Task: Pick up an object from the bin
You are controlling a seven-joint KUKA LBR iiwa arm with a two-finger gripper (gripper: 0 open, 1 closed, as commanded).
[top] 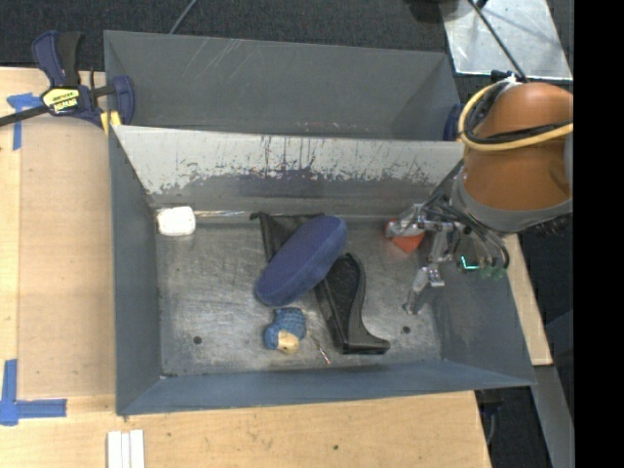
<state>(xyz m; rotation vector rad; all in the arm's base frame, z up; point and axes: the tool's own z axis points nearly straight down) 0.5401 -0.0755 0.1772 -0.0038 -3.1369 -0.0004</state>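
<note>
- The bin [136, 291] is grey sheet metal with sloped walls; its far wall is streaked with dark scratches and its floor is scuffed.
- A blue pad [302, 258], oval, soft-looking and domed, lies mid-floor, tilted over a black strip at the far side.
- A black piece [349, 305], curved, smooth and flared at its near end, lies just right of the pad and touches it.
- A small blue toy [285, 331] with a pale face sits near the front wall, below the pad.
- A white block [176, 222] with rounded corners rests in the far left corner.
- A small red piece [404, 234] lies at the far right of the floor.
- The arm's orange cover [517, 149], glossy and rounded, hangs above the right wall.
- The jaws are low above bare floor at the right, just beside the red piece and nearer the front. I cannot tell whether they are apart or together, and nothing shows between them.
- Open floor lies at the left and between the black piece and the right wall.
</note>
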